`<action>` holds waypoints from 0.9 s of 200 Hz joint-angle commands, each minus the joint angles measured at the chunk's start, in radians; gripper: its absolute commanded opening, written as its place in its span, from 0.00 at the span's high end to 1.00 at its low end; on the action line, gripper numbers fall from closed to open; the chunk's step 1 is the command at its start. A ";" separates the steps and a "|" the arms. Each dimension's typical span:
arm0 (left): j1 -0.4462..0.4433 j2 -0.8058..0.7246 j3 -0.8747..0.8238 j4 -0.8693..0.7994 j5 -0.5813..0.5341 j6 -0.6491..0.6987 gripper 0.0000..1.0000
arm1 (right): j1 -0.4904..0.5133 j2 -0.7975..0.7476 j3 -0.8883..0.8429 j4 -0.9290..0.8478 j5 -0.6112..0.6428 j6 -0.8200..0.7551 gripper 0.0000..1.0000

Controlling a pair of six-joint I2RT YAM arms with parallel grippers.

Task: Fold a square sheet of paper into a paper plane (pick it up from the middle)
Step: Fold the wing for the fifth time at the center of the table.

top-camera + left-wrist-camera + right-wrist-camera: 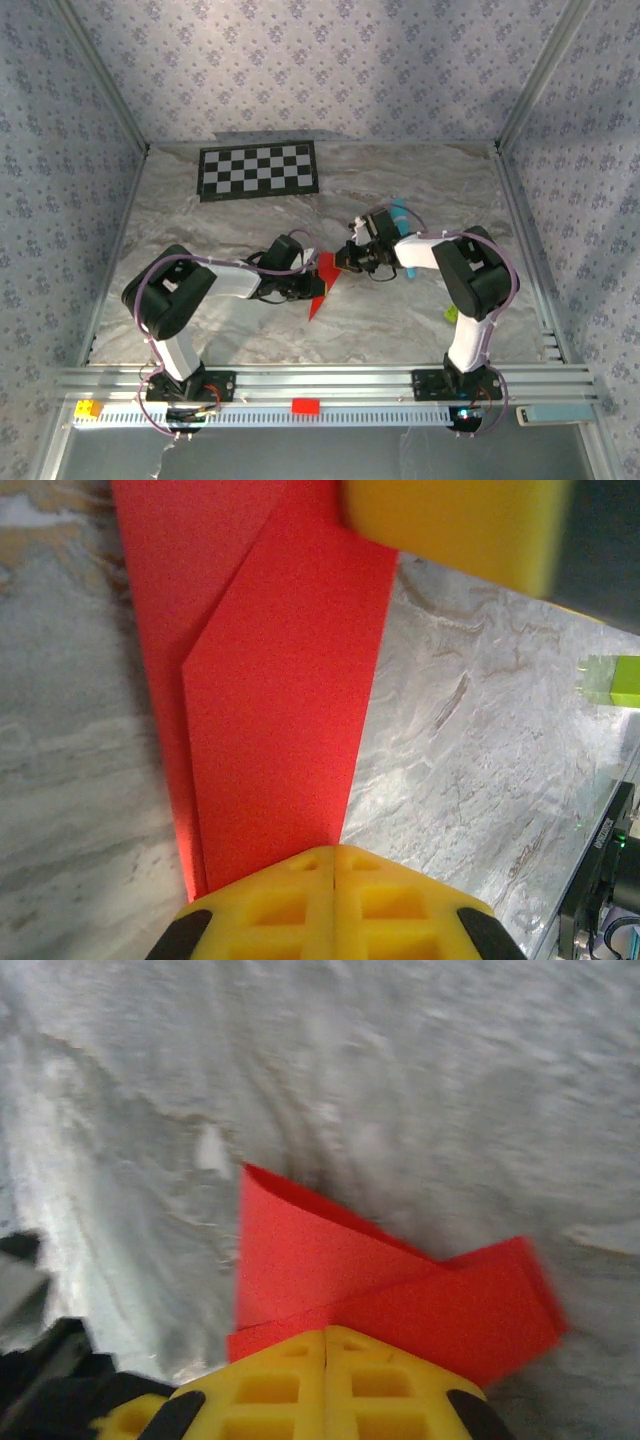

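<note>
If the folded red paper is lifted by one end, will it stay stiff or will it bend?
The paper looks thin, so it would probably droop, though doubled layers may stiffen it. One flap stands up curved, so creases likely spring back.

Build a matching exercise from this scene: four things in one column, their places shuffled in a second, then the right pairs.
Things
1. checkerboard
2. folded red paper
3. small red block
4. yellow block

Places
A. left end of the near rail
B. far part of the table
C. middle of the table
D. middle of the near rail

Pairs: 1-B, 2-C, 3-D, 4-A
</note>
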 commanded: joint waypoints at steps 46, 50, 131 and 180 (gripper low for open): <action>-0.012 -0.078 0.094 -0.239 -0.033 -0.002 0.96 | -0.019 0.039 -0.020 -0.050 0.055 -0.008 1.00; -0.013 -0.077 0.104 -0.241 -0.032 -0.002 0.96 | -0.019 0.038 -0.021 -0.050 0.057 -0.008 1.00; -0.027 0.110 0.258 -0.236 0.025 -0.003 0.86 | -0.018 0.052 -0.034 -0.044 0.069 -0.001 1.00; -0.050 0.088 0.103 -0.179 0.007 -0.044 0.86 | -0.023 0.053 -0.050 -0.047 0.080 -0.003 1.00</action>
